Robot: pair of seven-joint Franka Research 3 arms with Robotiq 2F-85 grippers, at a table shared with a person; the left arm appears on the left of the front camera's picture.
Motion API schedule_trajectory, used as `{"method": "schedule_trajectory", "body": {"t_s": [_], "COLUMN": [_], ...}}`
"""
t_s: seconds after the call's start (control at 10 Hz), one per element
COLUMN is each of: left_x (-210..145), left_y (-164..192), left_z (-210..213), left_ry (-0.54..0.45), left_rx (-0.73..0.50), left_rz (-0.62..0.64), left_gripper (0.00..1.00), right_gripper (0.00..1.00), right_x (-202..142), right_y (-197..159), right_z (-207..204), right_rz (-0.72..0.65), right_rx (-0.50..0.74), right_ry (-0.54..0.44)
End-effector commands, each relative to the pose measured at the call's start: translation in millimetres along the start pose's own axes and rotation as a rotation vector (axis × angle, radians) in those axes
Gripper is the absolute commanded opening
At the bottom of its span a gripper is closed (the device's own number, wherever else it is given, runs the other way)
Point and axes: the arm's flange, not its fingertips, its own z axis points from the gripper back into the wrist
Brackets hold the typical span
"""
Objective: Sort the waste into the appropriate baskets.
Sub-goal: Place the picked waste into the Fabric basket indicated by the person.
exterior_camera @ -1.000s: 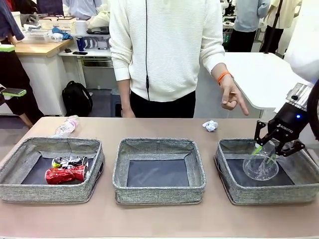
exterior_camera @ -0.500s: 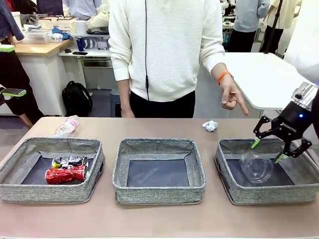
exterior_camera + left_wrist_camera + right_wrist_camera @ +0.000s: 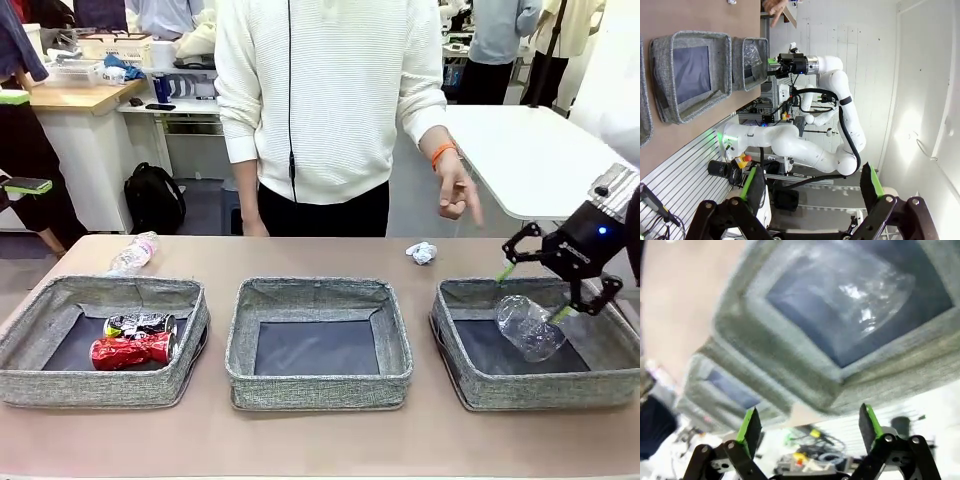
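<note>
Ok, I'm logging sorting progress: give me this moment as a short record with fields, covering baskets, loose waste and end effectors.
Left basket: crushed red can, crushed dark printed can
Middle basket: no waste inside
Right basket: clear plastic cup, lying tilted
Table behind baskets: clear plastic bottle, crumpled paper ball
Right end effector: open, above the cup, apart from it
Left end effector: open, holding nothing
Person's hand: pointing downward

front camera faces person (image 3: 330, 100) across table (image 3: 320, 440), right wrist close over right basket (image 3: 785, 370), left wrist sideways, far, same basket
</note>
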Motion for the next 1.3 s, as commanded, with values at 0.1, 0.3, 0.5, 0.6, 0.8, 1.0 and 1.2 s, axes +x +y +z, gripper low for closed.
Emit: {"method": "schedule_trajectory", "body": {"t_s": [0.1,0.3,0.5,0.6,0.8,1.0,1.2], "left_x": [-0.3,-0.3,-0.3,-0.3,-0.3,-0.3,-0.3], "left_y": [-0.5,-0.5,-0.5,-0.5,-0.5,-0.5,-0.5], "left_z": [-0.1,-0.1,-0.1,-0.1,-0.1,-0.1,-0.1], "left_ry": [0.004,0.004,0.004,0.004,0.004,0.004,0.004], "left_rx": [-0.022,-0.022,-0.022,-0.022,-0.022,-0.022,-0.022], "left_rz": [-0.020,-0.020,-0.020,-0.020,-0.020,-0.020,-0.020], "left_gripper": [1.00,1.00,1.00,1.00,1.00,1.00,1.00], "right_gripper": [1.00,1.00,1.00,1.00,1.00,1.00,1.00], "right_x": [-26.0,-55.1,-69.9,-73.0,-80.6,-98.3,-98.3], "right_y": [20.5,46.6,52.7,54.2,49.5,59.0,59.0], "right_z": [19.2,55.0,74.8,69.8,60.3,80.5,80.5], "right_rz": [0.179,0.416,0.881,1.007,1.139,0.763,0.763], "right_rx": [0.524,0.777,1.100,1.025,0.946,0.893,0.893], "right_ry": [0.082,0.089,0.230,0.322,0.293,0.120,0.120]}}
